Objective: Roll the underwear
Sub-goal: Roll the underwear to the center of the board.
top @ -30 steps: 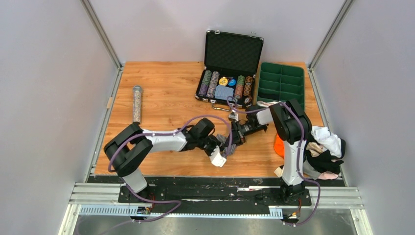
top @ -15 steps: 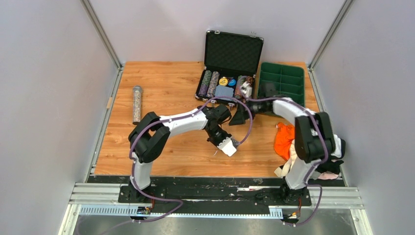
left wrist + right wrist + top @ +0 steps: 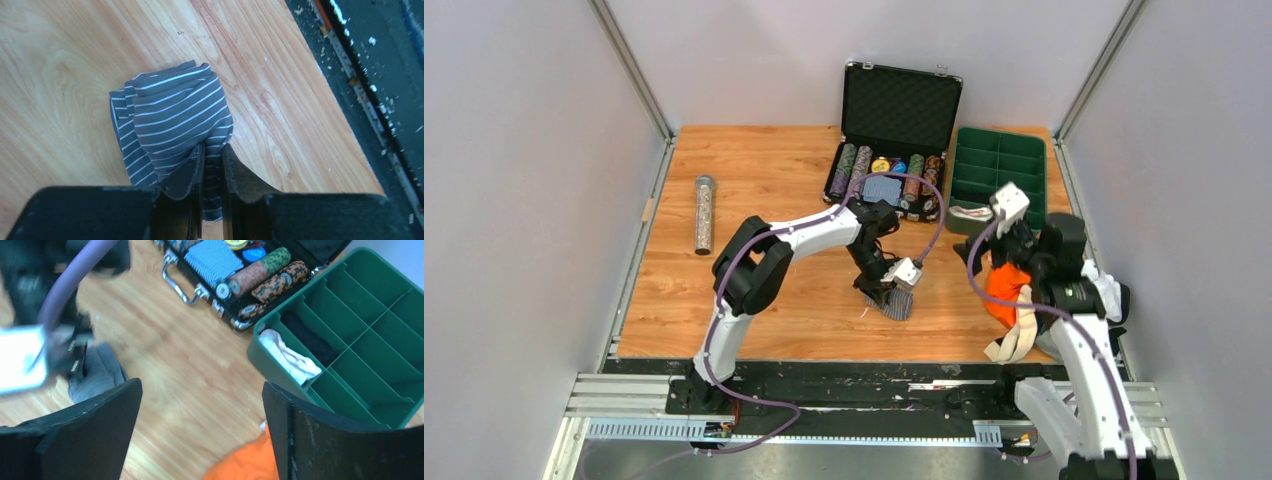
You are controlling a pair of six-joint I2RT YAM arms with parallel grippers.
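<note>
Vs a sec ago: right gripper [image 3: 200, 390] has let go & pulled back to frame right, jaws wide, empty. Left gripper [image 3: 212, 150] alone pinches the striped underwear [image 3: 172, 112], now a tight bundle on the table [image 3: 60, 50], lower centre of top view. Roll looks abt done; tray next, prob. Count: 1 striped bundle, 1 orange pair [image 3: 1002, 285], 1 white roll [image 3: 289, 356] + 1 dark roll [image 3: 310, 337] in green tray [image 3: 380, 355]; heap [image 3: 1094, 310] lower right too tangled to count.

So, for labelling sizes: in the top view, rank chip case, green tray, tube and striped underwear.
1. chip case
2. green tray
3. tube and striped underwear: about alike; left gripper partly covers the underwear.
</note>
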